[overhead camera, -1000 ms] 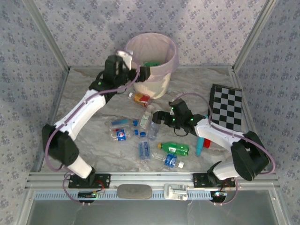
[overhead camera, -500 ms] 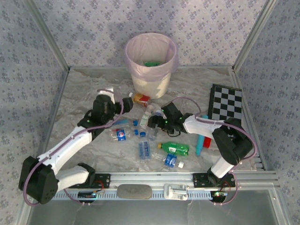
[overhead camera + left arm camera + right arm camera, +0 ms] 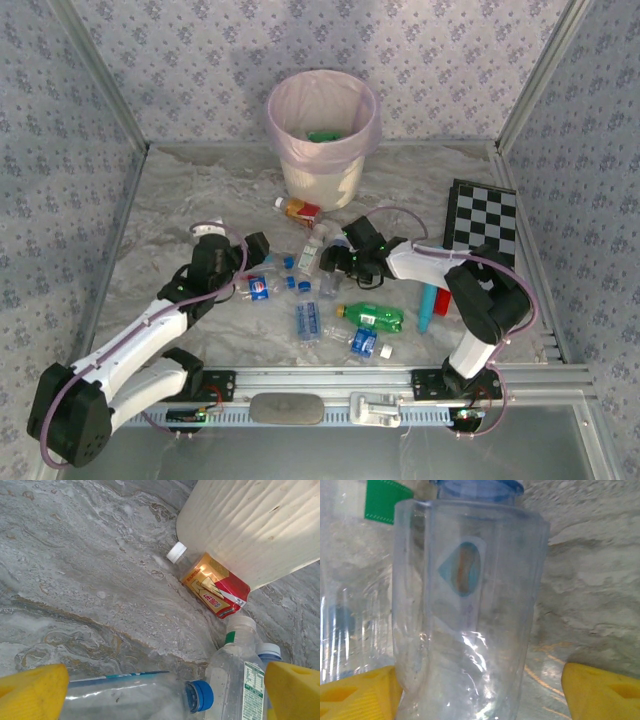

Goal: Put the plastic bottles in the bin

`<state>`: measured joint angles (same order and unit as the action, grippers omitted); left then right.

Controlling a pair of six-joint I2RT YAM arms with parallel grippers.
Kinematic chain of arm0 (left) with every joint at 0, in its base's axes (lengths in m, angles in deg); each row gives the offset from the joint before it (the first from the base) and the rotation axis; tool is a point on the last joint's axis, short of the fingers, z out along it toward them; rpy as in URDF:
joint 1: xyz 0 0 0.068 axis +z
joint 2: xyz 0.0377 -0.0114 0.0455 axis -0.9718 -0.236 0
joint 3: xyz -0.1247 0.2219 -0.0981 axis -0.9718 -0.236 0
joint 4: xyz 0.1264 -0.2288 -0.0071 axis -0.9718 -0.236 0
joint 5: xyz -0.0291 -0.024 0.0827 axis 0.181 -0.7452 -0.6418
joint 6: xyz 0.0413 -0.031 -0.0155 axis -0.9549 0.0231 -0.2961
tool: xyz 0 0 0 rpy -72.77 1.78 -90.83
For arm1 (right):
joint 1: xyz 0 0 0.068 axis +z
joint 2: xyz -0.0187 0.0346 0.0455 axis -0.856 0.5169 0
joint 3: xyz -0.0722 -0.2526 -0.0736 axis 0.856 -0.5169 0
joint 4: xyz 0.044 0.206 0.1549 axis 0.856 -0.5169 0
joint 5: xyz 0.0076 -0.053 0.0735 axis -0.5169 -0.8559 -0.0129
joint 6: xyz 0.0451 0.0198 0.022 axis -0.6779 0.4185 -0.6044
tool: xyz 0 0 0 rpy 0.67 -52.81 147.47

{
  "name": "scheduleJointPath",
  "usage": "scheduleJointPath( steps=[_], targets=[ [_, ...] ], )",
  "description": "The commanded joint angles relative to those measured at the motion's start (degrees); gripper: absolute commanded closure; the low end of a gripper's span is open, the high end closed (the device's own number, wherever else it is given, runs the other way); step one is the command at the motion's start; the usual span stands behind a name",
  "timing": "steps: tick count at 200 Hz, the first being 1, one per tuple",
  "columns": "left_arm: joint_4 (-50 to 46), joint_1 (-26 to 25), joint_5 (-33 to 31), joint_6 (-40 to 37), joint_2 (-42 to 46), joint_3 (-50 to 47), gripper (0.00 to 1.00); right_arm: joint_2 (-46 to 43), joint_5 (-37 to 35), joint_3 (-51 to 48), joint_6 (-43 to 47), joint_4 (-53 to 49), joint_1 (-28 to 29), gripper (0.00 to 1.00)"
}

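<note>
The cream bin (image 3: 322, 130) with its pink liner stands at the back of the table, a green bottle lying inside. Several plastic bottles lie scattered in front of it. Well above the table, my left gripper (image 3: 245, 262) (image 3: 162, 695) is open, a clear blue-capped bottle (image 3: 195, 696) lying below its yellow fingers (image 3: 30, 690). An orange-red labelled bottle (image 3: 215, 585) rests against the bin (image 3: 255, 525). My right gripper (image 3: 335, 262) (image 3: 480, 695) is open around a clear bottle (image 3: 465, 605) that lies by its left finger (image 3: 355, 692), with a gap to the other.
A green bottle (image 3: 375, 317), a blue-labelled bottle (image 3: 308, 320) and another bottle (image 3: 368, 343) lie nearer the front edge. A turquoise stick (image 3: 427, 305) lies under the right arm. The chequered board (image 3: 484, 228) lies at the right. Patterned walls enclose the table.
My left arm came away from the bin's rim and dropped toward the bottles. My right gripper came down and closed in around the clear bottle.
</note>
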<state>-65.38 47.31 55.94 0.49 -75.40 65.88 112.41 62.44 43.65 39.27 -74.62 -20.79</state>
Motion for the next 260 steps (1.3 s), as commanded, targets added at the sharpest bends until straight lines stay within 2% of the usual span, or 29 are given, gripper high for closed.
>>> scheduleJointPath(
  steps=[1,42,75,106,187,224,260],
  targets=[
    [2.20,-0.53,0.17,1.70,0.13,-0.45,0.00,0.33,-2.81,-0.11,-0.19,-2.31,-0.92,0.19],
    [6.19,-1.12,3.24,3.54,-1.41,-2.49,0.00,0.17,-3.65,-0.99,0.51,-1.99,-1.88,0.22],
    [4.86,-2.46,4.39,3.46,-3.73,-1.54,0.00,1.51,-2.79,-1.14,1.30,-1.13,-2.40,0.25],
    [4.93,-3.22,4.24,3.81,-4.84,-1.27,0.00,2.04,-1.75,-1.97,1.34,0.50,-2.92,0.40],
    [4.57,-3.79,3.10,4.40,-6.97,-0.04,0.00,-0.31,-0.32,-4.04,1.55,2.88,-4.48,0.51],
    [0.85,-3.79,-2.02,7.22,-6.04,-0.27,0.00,-6.27,2.96,-5.69,1.66,5.58,-8.49,0.54],
    [0.29,-3.64,-4.79,9.06,-4.19,-1.69,0.00,-13.76,5.93,-5.14,2.50,5.62,-15.80,0.56]
  ],
)
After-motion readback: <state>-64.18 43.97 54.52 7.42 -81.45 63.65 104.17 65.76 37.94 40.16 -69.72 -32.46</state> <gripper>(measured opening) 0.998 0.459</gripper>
